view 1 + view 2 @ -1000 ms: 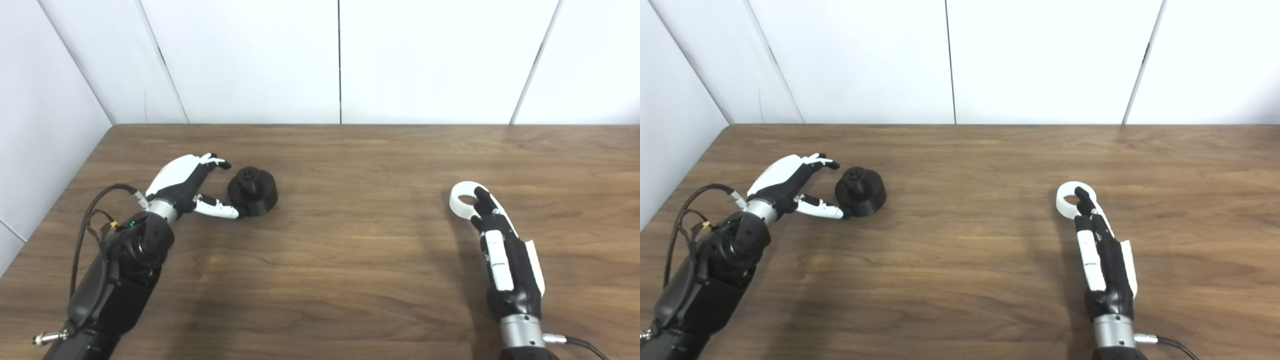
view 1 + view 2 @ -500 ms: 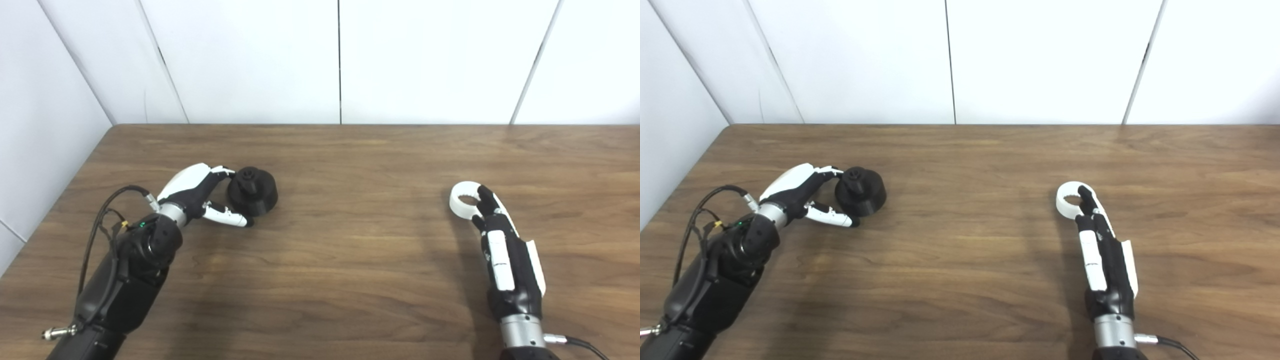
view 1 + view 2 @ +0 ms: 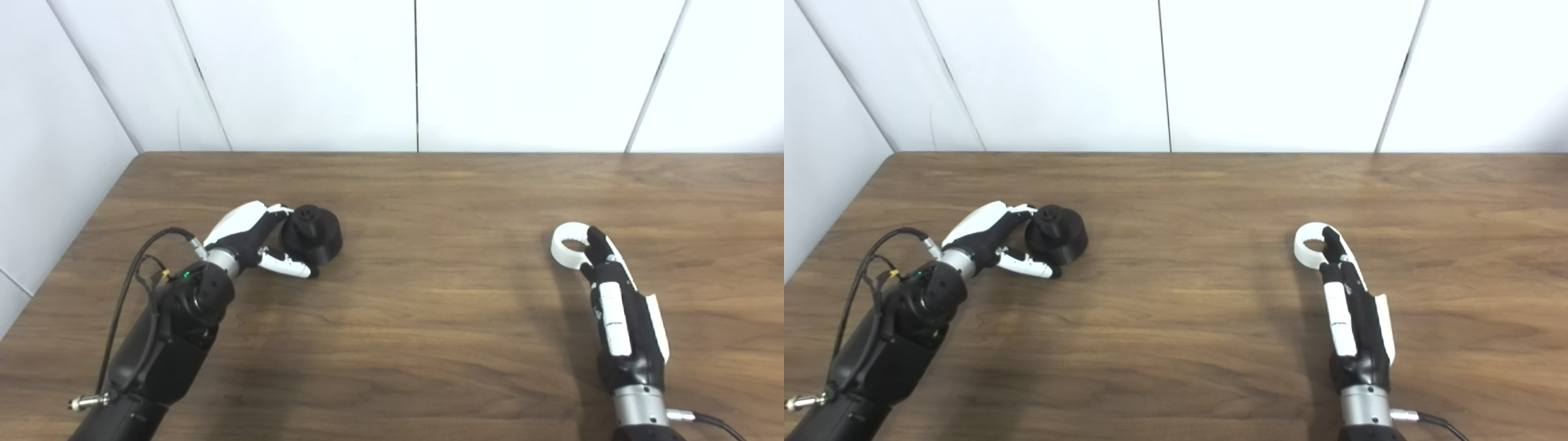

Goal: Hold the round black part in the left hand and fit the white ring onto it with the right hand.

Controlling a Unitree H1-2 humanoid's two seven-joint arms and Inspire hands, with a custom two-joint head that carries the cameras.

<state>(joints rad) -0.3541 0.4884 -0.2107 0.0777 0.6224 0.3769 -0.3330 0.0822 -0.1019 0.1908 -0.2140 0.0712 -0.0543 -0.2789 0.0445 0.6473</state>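
The round black part (image 3: 320,236), a squat cylinder with a small knob on top, stands on the wooden table (image 3: 429,294) at the left. My left hand (image 3: 252,237) is against its left side. The fingertips (image 3: 283,211) touch its upper left edge and the thumb (image 3: 288,265) reaches along its front, so the part sits between them on the table. At the right the white ring (image 3: 560,250) lies flat. My right hand (image 3: 615,300) lies stretched out with a fingertip (image 3: 593,236) over the ring's near right rim, open and not gripping.
A black cable (image 3: 131,275) loops off the left wrist. White wall panels (image 3: 416,73) stand behind the table's far edge, and another wall runs along its left edge.
My left hand has moved right and closed in on the black part, fingers now touching it; the part has shifted slightly right. The right hand and ring have barely moved.
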